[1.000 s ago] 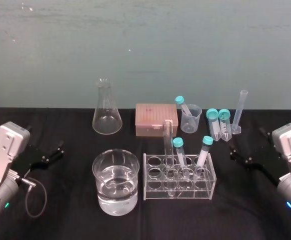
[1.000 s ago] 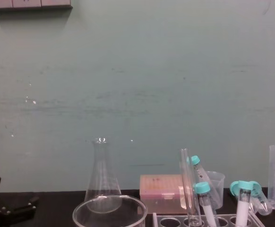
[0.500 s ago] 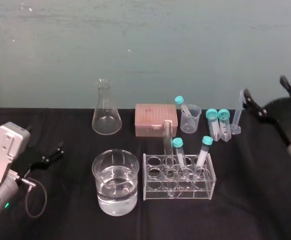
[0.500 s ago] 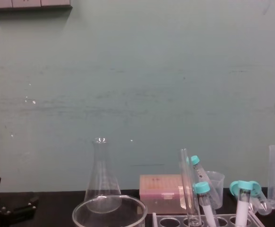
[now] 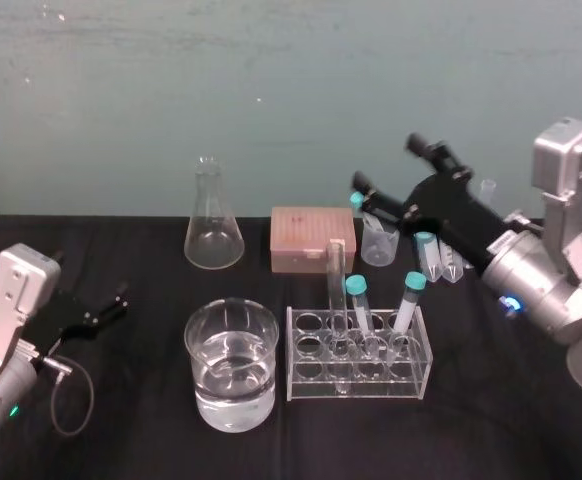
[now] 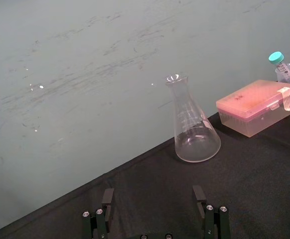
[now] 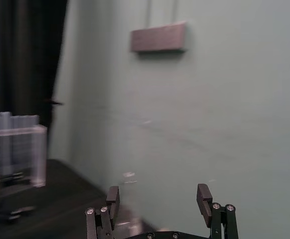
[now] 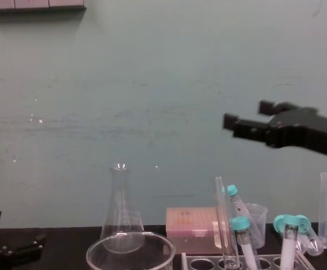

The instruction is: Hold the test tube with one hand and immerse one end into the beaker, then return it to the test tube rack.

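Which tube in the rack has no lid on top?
The long clear glass test tube, tallest in the clear plastic rack; the two shorter tubes beside it wear teal caps.

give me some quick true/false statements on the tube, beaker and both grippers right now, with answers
1. The test tube stands in the test tube rack. True.
2. The right gripper is shut on the test tube. False: its fingers are open and empty, raised high above the table.
3. The beaker holds clear liquid. True.
4. The beaker sits on the rack's right. False: it is on the rack's left.
5. The left gripper sits low at the table's left side, fingers open. True.
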